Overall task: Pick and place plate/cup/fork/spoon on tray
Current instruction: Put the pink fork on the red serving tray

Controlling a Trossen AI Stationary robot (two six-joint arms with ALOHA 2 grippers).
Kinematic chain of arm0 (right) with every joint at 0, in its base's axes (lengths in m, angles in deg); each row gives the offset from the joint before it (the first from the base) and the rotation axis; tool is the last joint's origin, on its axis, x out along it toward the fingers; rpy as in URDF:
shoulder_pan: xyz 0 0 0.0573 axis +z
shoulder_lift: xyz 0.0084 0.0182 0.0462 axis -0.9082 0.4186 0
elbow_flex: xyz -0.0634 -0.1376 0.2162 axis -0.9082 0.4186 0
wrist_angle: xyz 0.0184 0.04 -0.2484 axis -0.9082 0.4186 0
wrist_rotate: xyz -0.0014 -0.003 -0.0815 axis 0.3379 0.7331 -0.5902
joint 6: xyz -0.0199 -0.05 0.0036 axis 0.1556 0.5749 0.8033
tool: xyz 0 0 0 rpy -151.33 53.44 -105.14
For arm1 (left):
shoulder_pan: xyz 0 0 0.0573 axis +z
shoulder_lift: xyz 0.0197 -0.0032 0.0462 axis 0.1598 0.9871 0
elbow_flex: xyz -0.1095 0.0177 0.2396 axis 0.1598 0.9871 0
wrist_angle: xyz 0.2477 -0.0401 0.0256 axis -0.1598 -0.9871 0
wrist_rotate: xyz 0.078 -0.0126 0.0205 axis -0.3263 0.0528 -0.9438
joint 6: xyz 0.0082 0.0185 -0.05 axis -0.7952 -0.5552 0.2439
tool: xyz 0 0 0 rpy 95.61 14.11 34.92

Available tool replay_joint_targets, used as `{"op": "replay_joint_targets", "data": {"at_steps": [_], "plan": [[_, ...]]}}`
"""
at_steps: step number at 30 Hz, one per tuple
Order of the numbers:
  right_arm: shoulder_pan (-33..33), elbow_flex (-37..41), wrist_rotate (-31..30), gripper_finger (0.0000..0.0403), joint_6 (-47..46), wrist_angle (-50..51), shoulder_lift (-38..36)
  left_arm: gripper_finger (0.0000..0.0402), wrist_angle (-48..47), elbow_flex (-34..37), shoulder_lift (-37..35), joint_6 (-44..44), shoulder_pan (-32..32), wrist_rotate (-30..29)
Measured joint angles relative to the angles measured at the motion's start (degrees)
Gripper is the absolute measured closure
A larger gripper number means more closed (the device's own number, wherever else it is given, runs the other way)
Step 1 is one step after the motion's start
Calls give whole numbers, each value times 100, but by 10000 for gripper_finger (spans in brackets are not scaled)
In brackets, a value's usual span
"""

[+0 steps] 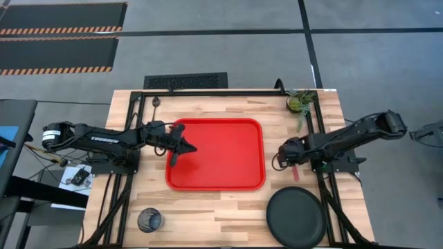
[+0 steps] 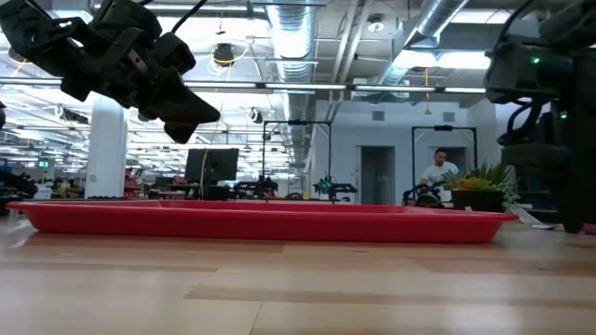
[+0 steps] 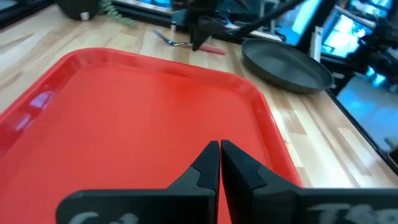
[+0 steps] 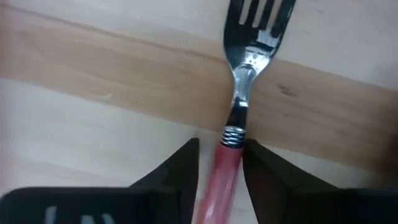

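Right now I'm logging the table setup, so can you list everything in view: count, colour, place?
tray: one, bright red, middle of the table, nothing lying in it.
plate: one, matte black, on the wood at the near right corner, off the tray.
cup: one, dark see-through, near left part of the table.
spoon: one, dark, far left edge of the table.
fork: one, silvery tines and red handle, flat on the wood right of the tray.
potted plant: one, green, far right corner.
person: one, far off in the room behind.
left claw: shut, empty, above the tray's left side.
right claw: low over the fork, its fingers either side of the red handle.
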Motion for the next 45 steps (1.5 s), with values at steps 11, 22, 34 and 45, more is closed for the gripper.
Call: {"op": "replay_joint_targets", "data": {"at_steps": [11,22,34,45], "plan": [[288,11,-733,354,571,-202,4,398,-1322,-616,2,1012,285,-14],[216,-792,-2617,352,2480,-793,178,286,-3059,-1929,2,2063,917,227],[-170,-3122,-2812,352,5762,-3279,2529,191,-3915,-2726,11,1996,997,104],[-436,-4332,-2775,352,5059,-4459,3775,196,-3136,-2065,-9,703,98,-1711]]}}
